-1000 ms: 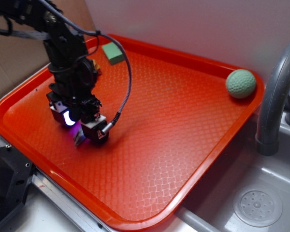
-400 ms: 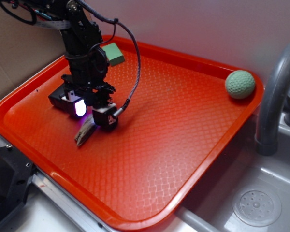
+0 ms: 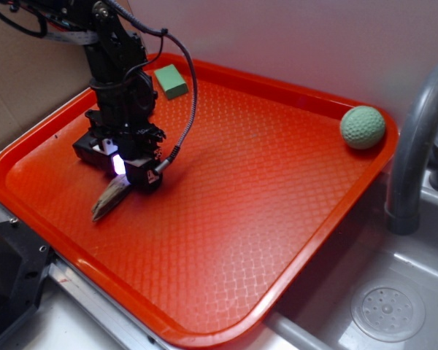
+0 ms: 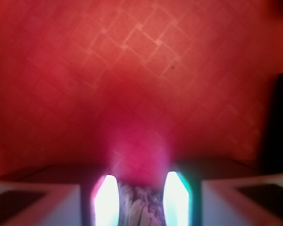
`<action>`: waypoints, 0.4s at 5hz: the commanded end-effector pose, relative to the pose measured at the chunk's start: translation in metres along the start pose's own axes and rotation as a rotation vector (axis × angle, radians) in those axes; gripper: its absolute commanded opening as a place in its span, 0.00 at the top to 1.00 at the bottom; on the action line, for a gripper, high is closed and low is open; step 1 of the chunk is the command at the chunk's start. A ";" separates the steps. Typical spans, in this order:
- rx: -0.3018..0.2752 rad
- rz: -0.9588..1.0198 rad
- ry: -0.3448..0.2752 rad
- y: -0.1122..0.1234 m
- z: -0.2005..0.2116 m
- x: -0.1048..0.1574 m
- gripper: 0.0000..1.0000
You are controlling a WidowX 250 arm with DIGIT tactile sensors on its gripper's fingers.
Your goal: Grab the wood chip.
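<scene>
Wood chip (image 3: 110, 198): a flat, tapered grey-brown sliver with rough grain, one end between the claw's fingers, the rest sticking out below and toward the tray's near-left rim. Whether its free tip touched the tray could not be told.

Handling, as judged: it looked light and stiff, thin enough to snap if bent, and rough enough not to slide on the pads. Its flat faces were the natural place to pinch; held by one end, it was likely to pivot or droop, so a hold nearer the middle would have been steadier.

Claw (image 3: 128, 182): clamped on the chip. In the wrist view the two lit fingers (image 4: 106, 200) stood narrowly apart with the grained wood (image 4: 137, 207) filling the gap between them, touching both as far as the blur allowed.

Tray (image 3: 277, 240): red and waffle-textured, lying under the claw; bare surface spread out ahead of the fingers.

Green block (image 3: 171, 80): behind the claw, well apart, near the tray's far rim.

Green ball (image 3: 363, 127): far off to the claw's side, in the tray's far corner.

Task state, as judged: the chip was gripped, though only by its end.
</scene>
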State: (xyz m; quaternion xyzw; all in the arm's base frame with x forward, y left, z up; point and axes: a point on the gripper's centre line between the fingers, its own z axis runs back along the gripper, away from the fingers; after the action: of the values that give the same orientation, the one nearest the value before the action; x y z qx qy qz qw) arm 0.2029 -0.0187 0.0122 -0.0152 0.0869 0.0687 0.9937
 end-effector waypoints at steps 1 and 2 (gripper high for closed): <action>-0.007 -0.008 -0.023 0.001 0.000 0.003 1.00; -0.002 -0.014 -0.025 0.000 0.001 0.002 1.00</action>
State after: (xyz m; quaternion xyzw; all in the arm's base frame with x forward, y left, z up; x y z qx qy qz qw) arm 0.2034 -0.0185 0.0131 -0.0150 0.0846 0.0681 0.9940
